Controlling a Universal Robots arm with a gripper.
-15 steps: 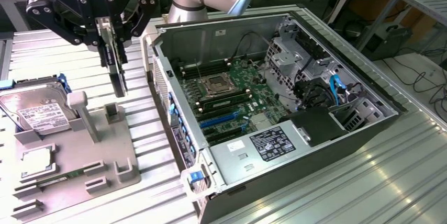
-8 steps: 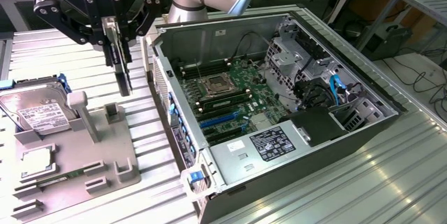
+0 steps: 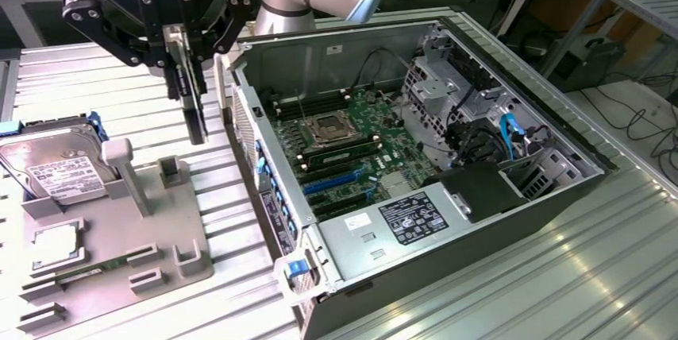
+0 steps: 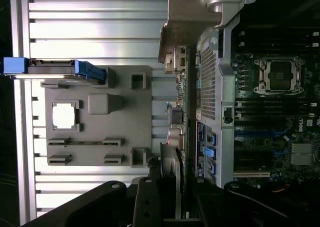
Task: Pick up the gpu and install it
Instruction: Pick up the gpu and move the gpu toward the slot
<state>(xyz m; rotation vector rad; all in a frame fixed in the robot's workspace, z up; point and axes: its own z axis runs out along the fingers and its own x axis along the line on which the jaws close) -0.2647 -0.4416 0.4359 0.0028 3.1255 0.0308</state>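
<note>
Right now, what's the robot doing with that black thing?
The robot's gripper is shut on the gpu, a thin dark card. It holds the card upright in the air, just outside the open computer case and near the grey parts tray. The card is not in the motherboard yet.

Hard drive [image 3: 55,171] and CPU chip [image 3: 59,245] sit on grey holder [image 3: 159,233].

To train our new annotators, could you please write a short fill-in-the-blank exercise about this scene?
1. The tool is shut on the ____.
2. That card hangs between the grey fixture and the open ____.
3. The hard drive rests on the fixture at the exterior view's ____.
Missing words: gpu; computer case; left.
</note>
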